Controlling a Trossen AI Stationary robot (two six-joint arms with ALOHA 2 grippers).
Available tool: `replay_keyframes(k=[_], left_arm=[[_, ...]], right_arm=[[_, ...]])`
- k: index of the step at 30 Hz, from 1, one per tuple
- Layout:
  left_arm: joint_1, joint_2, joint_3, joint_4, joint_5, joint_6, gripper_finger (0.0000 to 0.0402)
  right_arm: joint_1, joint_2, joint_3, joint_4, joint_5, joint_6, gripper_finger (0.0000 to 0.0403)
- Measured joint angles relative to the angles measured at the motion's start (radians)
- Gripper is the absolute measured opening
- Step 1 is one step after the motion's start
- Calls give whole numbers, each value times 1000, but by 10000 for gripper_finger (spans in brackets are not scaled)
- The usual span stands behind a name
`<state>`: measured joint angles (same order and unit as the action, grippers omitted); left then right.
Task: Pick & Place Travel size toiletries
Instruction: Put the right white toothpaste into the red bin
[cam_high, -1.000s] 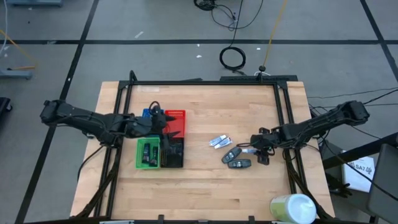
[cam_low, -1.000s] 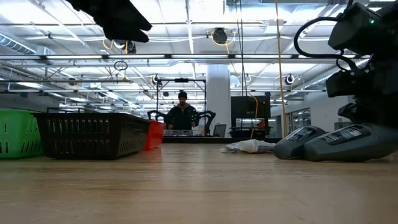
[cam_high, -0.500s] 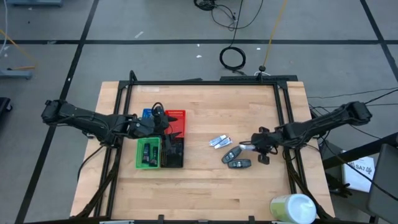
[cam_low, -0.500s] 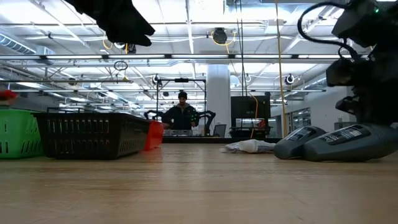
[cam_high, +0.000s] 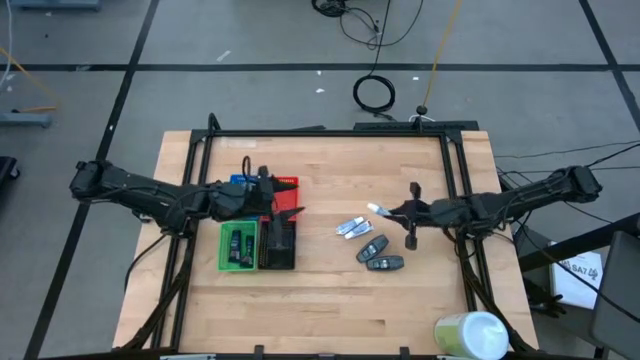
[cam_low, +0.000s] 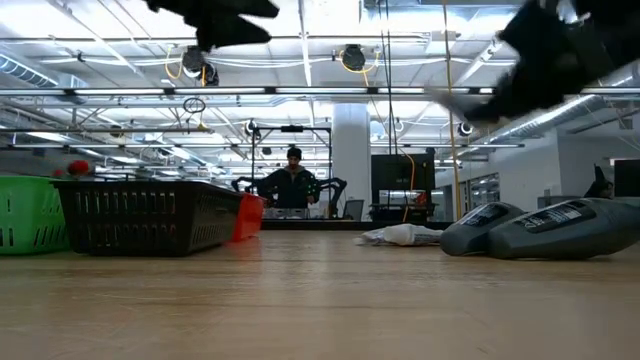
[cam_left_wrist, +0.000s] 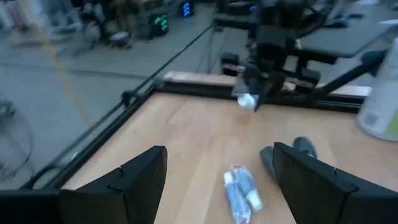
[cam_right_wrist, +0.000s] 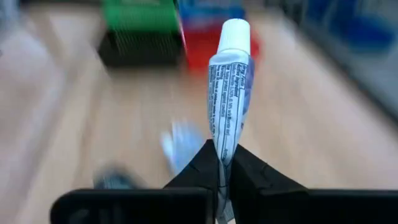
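Note:
My right gripper (cam_high: 388, 211) hangs above the table's right half, shut on a small white tube (cam_right_wrist: 229, 87), one of the travel size toiletries. Below it on the table lie two more white tubes (cam_high: 352, 227) and two dark oblong packs (cam_high: 378, 255). Over the red tray (cam_high: 283, 188) my left gripper (cam_left_wrist: 217, 180) is open with nothing between its fingers, pointing about level toward the right gripper. In the low view both grippers show only as dark shapes at the top. My right gripper pinches the tube's flat crimped end (cam_right_wrist: 222, 152) between its two fingertips. The tube runs on from the fingers in line with them, its white cap (cam_right_wrist: 234, 32) farthest from the gripper. The tube is lifted clear of the table, pointing toward the trays.
Blue (cam_high: 238, 182), red, green (cam_high: 238, 246) and black (cam_high: 278, 245) trays stand together at the left centre. A big pale green-white cylinder (cam_high: 470, 335) lies at the near right corner. Bare wood lies between the trays and the loose items. A person stands far behind the table (cam_low: 293, 185).
My right gripper has risen from beside the dark packs and moved toward the table's far edge, tipping up from a steep downward slant to a gentler one. The white tube has come up with it, clear of the table. My left gripper has shifted slightly toward the right.

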<state>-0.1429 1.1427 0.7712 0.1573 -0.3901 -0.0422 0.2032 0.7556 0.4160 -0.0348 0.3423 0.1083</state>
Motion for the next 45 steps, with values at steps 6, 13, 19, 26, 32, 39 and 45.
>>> replay_keyframes(k=[6, 13, 19, 26, 32, 39, 45], left_arm=[[20, 135, 1, 305, 52, 122, 280], [71, 352, 1, 686, 248, 127, 280], [86, 521, 75, 853, 319, 146, 280], [86, 685, 256, 833, 346, 152, 280], [91, 746, 352, 747, 348, 153, 280], [91, 755, 398, 662, 348, 169, 278], [91, 755, 398, 661, 348, 192, 220]], right_arm=[[0, 37, 1, 388, -35, -257, 13], [-1, 108, 1, 539, -108, -320, 14], [-1, 149, 0, 592, -109, -324, 14], [-1, 180, 0, 645, -109, -334, 14], [-1, 180, 0, 646, -111, -332, 15], [-1, 180, 0, 644, -111, -333, 15], [-1, 180, 0, 628, -111, -333, 15]])
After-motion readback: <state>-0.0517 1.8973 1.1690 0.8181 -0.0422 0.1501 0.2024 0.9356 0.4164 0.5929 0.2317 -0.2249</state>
